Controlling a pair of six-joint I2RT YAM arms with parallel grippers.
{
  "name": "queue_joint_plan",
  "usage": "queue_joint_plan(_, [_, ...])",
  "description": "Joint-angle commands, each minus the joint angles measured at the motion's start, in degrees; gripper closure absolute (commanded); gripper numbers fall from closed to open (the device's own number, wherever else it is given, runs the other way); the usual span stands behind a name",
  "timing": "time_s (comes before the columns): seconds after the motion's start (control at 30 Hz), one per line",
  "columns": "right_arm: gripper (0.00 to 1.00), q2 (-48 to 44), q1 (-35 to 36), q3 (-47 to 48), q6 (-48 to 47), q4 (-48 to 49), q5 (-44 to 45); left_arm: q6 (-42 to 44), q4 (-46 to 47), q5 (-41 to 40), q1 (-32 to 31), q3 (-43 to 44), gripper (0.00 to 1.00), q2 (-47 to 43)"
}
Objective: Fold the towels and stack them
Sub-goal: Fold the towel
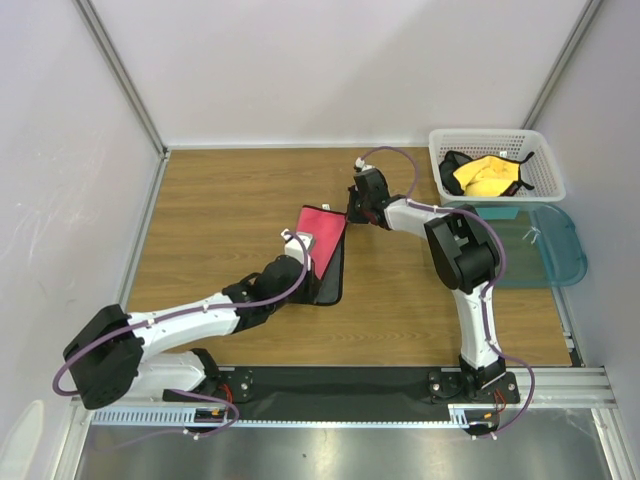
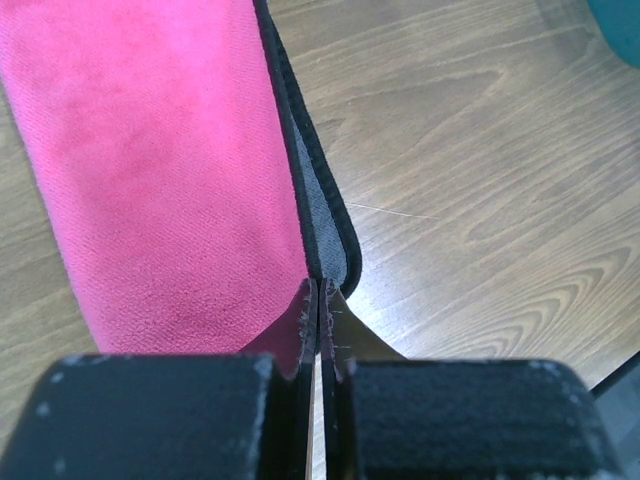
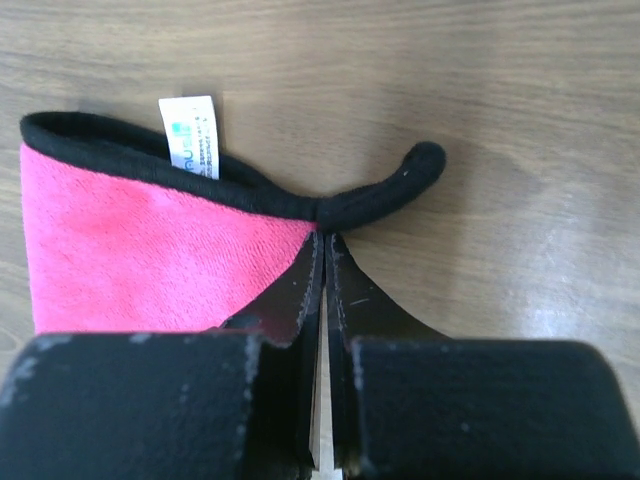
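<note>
On the wooden table (image 1: pixel 220 200), the pink towel (image 2: pixel 160 180) lies between both grippers. The left gripper (image 2: pixel 318 300) clamps its black edge. The right gripper (image 3: pixel 322 245) pinches the hem beside the white label (image 3: pixel 188 135).

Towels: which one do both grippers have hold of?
The pink-red towel with black edging on the wooden table: left gripper and right gripper each pinch an edge. The yellow towel lies untouched in the white lattice plastic basket.
</note>
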Motion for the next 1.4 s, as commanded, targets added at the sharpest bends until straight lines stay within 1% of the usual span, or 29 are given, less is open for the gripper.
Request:
queue_joint_plan(0.0, [1.00,1.68,-0.54,0.55,-1.01,0.92,-1.14,1.04,0.54,1.07,-0.72,2.86,1.00,0.20])
queue_joint_plan(0.23, [1.00,0.63,-0.63,-0.33,-0.66,2.06,-2.03,2.01,-1.22,1.68,-0.99,5.14,1.00,0.99])
queue_joint_plan(0.4, [1.00,0.80,-0.63,-1.29,0.40,2.06,-3.09,3.76,-1.57,4.49,-1.16,7.25,1.00,2.04])
queue_joint_plan(0.6, [1.00,1.06,-0.63,-2.09,1.28,2.15,-2.74,5.08,-2.98,8.71,-2.22,10.41,1.00,7.74])
queue_joint_plan(0.77, [1.00,0.89,-0.63,-2.71,1.80,3.91,-3.09,6.05,-3.33,10.30,-3.80,12.70,1.00,12.67])
queue_joint_plan(0.8, [1.00,0.97,-0.63,-2.88,1.89,3.91,-3.09,6.05,-4.90,10.56,-3.98,13.40,1.00,14.33])
queue_joint_plan(0.97, [1.00,0.80,-0.63,-3.49,1.81,4.17,-3.09,6.05,-5.26,10.91,-5.38,14.99,1.00,17.77])
queue_joint_plan(1.23, [1.00,0.27,-0.63,-4.73,2.51,5.22,-3.09,6.49,-6.23,11.18,-6.26,17.36,1.00,20.41])
queue_joint_plan(1.37, [1.00,-0.08,-0.63,-5.52,3.30,5.84,-3.00,6.84,-8.42,9.08,-6.53,19.20,1.00,20.59])
